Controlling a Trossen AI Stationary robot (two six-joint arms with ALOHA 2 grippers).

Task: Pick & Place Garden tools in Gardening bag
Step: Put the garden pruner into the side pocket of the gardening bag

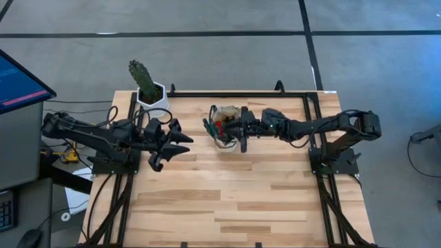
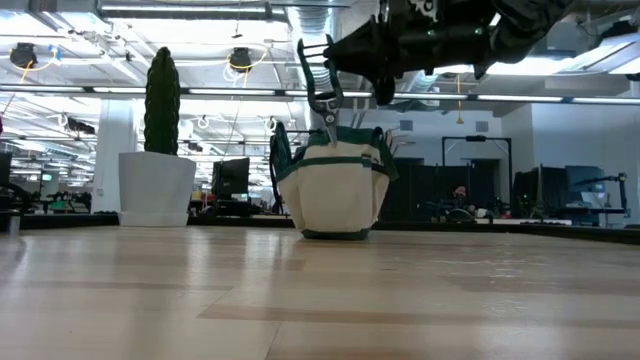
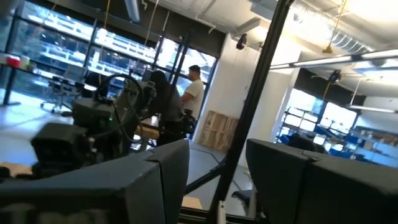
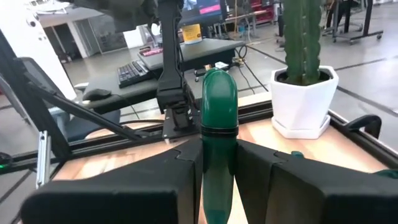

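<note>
A potted cactus [image 1: 143, 81] in a white hexagonal pot stands at the far left corner of the wooden table [image 1: 227, 200], well apart from the gardening bag [image 1: 227, 125], which sits upright near the middle of the far half. In the low view the cactus [image 2: 161, 103] rises to the left of the bag [image 2: 334, 190] with bare tabletop between them, and nothing stands between the camera and the bag. A monitor [image 1: 19, 81] juts in beyond the table's left edge. The bag is beige canvas with dark green trim; from above, red and green tool parts [image 1: 215, 127] show inside its mouth, though which tools they are cannot be told. The right gripper [image 1: 242, 131] is over the bag's right side, its fingers closed on a green tool handle [image 4: 217, 134] that stands straight up between them in the right wrist view. In the low view a dark tool [image 2: 322, 85] hangs just above the bag's opening, under the arm, its lower end at the rim. The left gripper [image 1: 180, 143] hovers above the table to the left of the bag, near the cactus pot, fingers parted and holding nothing. In the left wrist view, people [image 3: 186, 99] stand in the room beyond.
</note>
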